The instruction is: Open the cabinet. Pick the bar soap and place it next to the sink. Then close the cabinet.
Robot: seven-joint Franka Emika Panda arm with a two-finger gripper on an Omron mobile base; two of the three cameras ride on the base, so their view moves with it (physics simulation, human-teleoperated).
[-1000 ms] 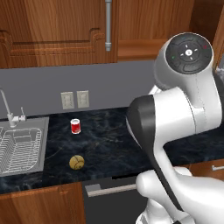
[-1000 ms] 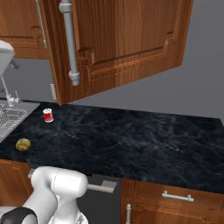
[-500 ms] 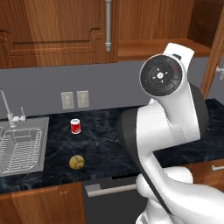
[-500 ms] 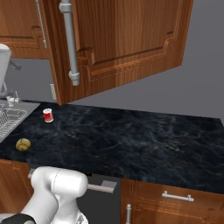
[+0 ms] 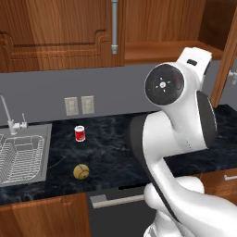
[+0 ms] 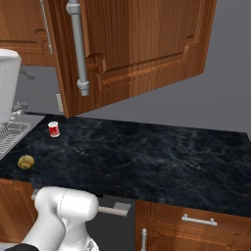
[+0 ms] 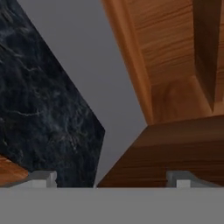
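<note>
The cabinet (image 5: 69, 32) hangs over the counter. Its left door is shut behind a grey bar handle (image 5: 114, 23). Its right door (image 6: 147, 49) stands swung wide out into the room, with its own bar handle (image 6: 77, 49). The bare wooden shelf (image 5: 162, 50) inside shows past my arm. The bar soap is out of view. The steel sink (image 5: 39, 164), with a wire rack and a thin faucet (image 5: 8, 115), is at the counter's left end. My gripper (image 7: 111, 181) is open and empty, in front of the open wooden cabinet (image 7: 175, 65).
A red can (image 5: 80, 134) stands on the black marble counter (image 6: 147, 157) right of the sink. A yellow-brown ball (image 5: 81, 171) lies nearer the front edge. Two wall outlets (image 5: 78, 105) are behind them. The open door overhangs the counter's middle. Low drawers (image 6: 196, 220) are below.
My arm has swung: its round dark joint moved left and down in the left base view. The cabinet door stays open and the gripper stays open.
</note>
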